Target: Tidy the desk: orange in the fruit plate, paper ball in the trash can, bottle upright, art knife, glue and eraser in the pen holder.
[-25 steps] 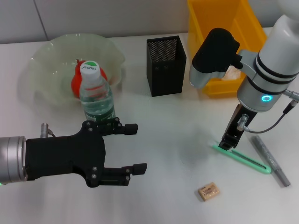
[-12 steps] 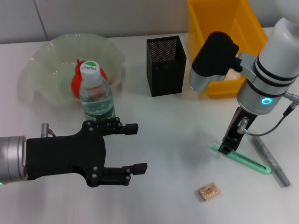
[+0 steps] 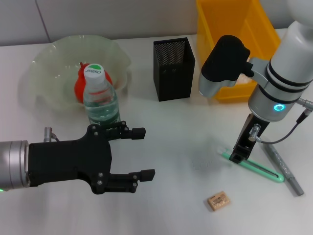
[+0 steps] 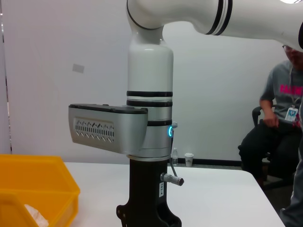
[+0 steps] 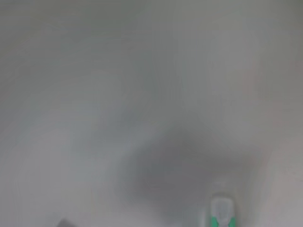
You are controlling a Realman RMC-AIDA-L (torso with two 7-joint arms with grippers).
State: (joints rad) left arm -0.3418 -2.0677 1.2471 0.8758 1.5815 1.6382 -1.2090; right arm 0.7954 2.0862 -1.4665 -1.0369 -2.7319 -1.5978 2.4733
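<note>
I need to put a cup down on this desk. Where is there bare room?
The widest bare patch is mid-desk, bordered by the pen holder behind, the left gripper on one side, and the green knife under the right gripper on the other. It is crowded around the fruit plate and bottle, and near the eraser.

White desk [image 3: 171, 122] (eraser [image 3: 217, 201] lying flat)
</note>
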